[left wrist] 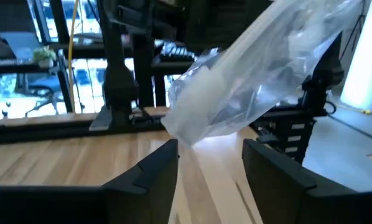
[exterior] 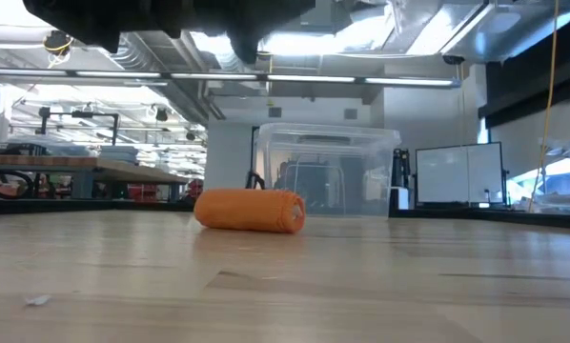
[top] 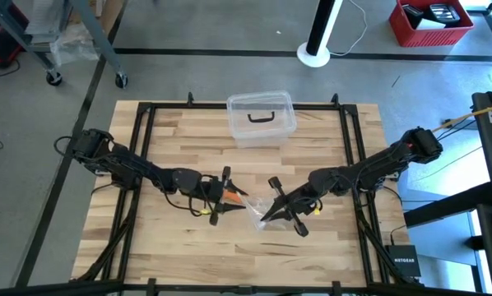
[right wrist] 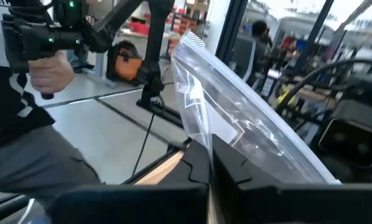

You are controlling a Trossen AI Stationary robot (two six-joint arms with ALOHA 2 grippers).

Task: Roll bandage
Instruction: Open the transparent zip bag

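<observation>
Bandage (exterior: pixel 250 210) rolled (on table); right jaws pinch clear wrapper (right wrist: pixel 236 118), left jaws part open.

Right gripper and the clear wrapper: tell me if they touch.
Touching. The right wrist view shows the right gripper with its fingers closed together on the edge of the clear plastic wrapper, which stands up out of them.
</observation>
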